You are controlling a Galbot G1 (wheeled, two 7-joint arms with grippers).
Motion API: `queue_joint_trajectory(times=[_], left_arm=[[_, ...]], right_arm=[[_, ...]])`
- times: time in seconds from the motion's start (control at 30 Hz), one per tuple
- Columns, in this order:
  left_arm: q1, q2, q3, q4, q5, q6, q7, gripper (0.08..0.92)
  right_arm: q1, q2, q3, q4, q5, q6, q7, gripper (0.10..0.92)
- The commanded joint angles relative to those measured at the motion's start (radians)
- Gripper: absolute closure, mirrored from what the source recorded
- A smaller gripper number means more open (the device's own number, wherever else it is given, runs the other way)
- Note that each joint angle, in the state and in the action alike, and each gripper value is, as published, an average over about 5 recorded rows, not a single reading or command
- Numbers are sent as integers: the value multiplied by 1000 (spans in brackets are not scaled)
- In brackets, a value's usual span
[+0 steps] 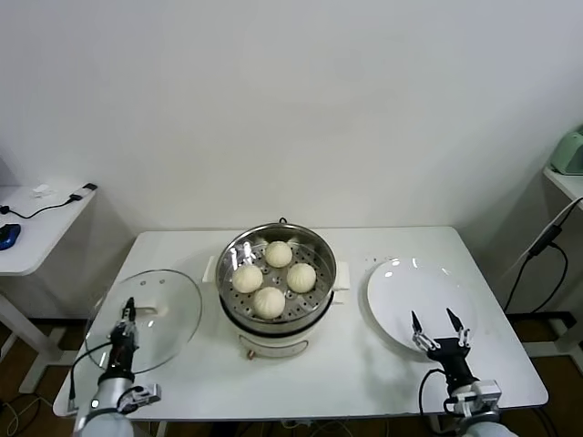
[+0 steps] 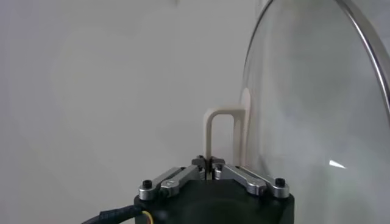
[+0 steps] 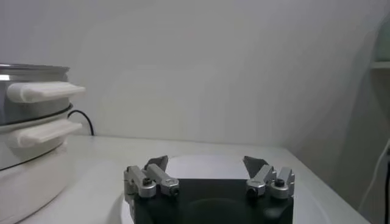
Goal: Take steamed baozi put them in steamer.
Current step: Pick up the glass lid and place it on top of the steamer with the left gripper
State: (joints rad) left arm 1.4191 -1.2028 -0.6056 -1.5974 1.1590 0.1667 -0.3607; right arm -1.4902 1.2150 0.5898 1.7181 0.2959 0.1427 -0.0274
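I see all four baozi (image 1: 274, 278) in the steamer (image 1: 321, 293), plate (image 1: 401, 314) empty. Left gripper (image 2: 208, 162) clamps the glass lid (image 1: 178, 319) handle (image 2: 222, 131); right gripper (image 1: 438, 330) gapes empty. Lidding left, I reckon.

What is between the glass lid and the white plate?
The steamer, with four steamed baozi inside, stands between the glass lid and the white plate. The head view shows it.

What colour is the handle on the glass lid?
Cream-white; the lid handle shows best in the left wrist view, where the left pincer is shut on it.
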Motion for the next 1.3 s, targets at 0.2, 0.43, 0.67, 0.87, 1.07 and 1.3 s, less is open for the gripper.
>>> queue_joint_trajectory(times=[0.2,0.43,0.67,0.87,1.07,1.3], left_arm=[[54,181,-49,-398,-247,197,307,868],[-44,150,86,-577,-170,421,454,868],[-166,22,404,-599,91,559,538,868],[-250,-104,590,-547,275,609,628,868],[-309,-210,672,-470,382,619,632,868],[-345,-300,735,-366,445,619,615,868]], right_arm=[[-4,0,-1,29,-54,-59,44,203],[-8,1,-4,19,-54,-48,47,203],[-18,0,-3,3,-53,-17,44,203],[-26,-1,-1,-21,-47,16,43,203],[-36,0,3,-29,-45,33,44,203],[-47,-1,10,-31,-29,51,45,203]])
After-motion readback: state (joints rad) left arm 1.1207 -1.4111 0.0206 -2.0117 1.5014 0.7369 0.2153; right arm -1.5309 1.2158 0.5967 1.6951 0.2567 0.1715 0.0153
